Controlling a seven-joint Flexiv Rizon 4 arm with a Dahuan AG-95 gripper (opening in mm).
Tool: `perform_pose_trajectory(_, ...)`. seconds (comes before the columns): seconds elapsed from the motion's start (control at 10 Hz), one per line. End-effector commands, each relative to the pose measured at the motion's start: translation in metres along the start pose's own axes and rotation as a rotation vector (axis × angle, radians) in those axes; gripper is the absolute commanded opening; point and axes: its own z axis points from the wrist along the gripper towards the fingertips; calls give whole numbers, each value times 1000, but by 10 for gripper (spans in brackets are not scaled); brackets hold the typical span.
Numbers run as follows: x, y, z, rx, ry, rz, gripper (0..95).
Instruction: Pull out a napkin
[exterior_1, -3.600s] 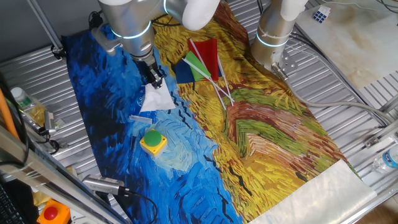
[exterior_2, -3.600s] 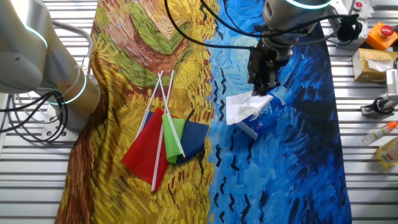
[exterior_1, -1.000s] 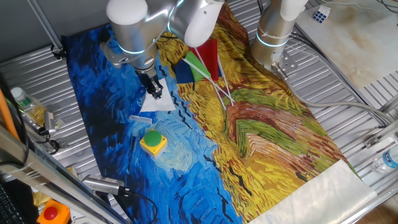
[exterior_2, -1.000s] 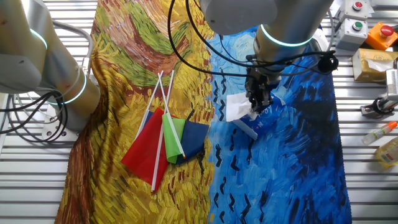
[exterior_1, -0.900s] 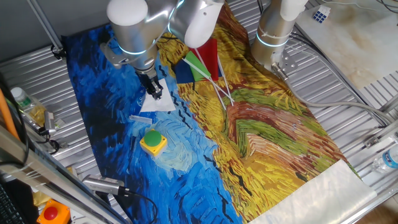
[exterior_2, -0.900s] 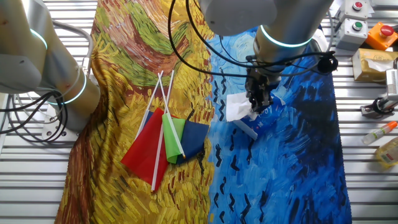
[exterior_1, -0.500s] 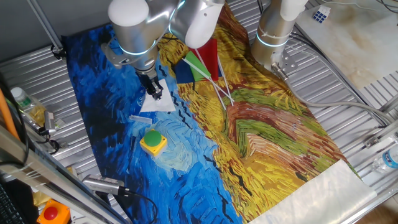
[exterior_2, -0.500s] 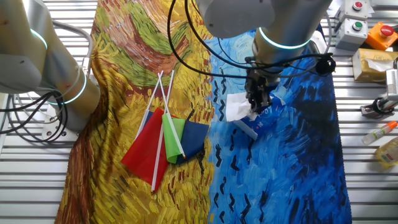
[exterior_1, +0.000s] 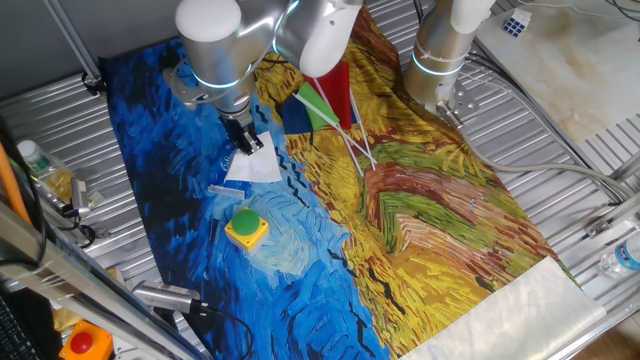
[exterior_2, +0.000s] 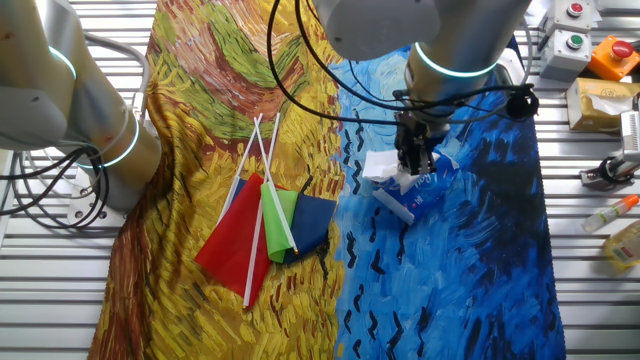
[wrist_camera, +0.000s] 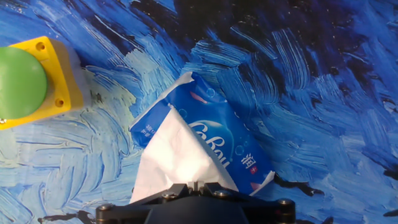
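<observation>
The pincer (exterior_1: 249, 146) is clamped on the upper edge of the napkin (wrist_camera: 177, 163), whose white sheet fans out from the slit of the blue tissue pack (wrist_camera: 219, 138) lying flat on the painted cloth over the tabletop (exterior_1: 560, 160). Gripping the free edge lets a lift draw the sheet out while the pack's own weight holds it down. The napkin seems only partly out. The yellow box with green button (wrist_camera: 34, 81) sits at about ten o'clock from the pack, apart from it.

Robotics lab, slatted alu bench (exterior_1: 560, 130), 2nd arm (exterior_1: 440, 50), e-stop box (exterior_2: 612, 58)
</observation>
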Motion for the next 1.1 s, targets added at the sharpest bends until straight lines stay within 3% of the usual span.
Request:
perform_pose_trajectory(0.1,0,0,-1,1,1,-2,0)
perform_pose_trajectory(1.1,2,2,-45,7,11,8,0)
